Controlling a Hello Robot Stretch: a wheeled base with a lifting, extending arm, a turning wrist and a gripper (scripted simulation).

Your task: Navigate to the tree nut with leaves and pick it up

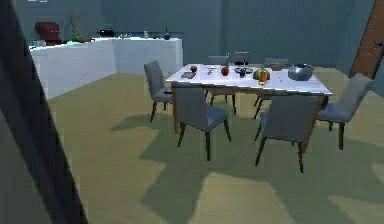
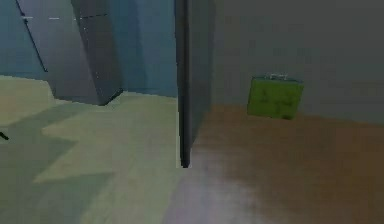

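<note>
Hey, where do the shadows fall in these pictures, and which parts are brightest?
Forward view: the table and chairs throw dark shadows across the floor toward the camera; the white counter is bright. Arm side view: the floor is lit left of the dark wall end, dimmer right of it, near the green box.

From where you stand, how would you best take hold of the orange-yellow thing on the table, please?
Probably its rounded sides, from above: the orange-yellow thing sits low on the table near a grey bowl, with chairs crowding the near edge.
</note>
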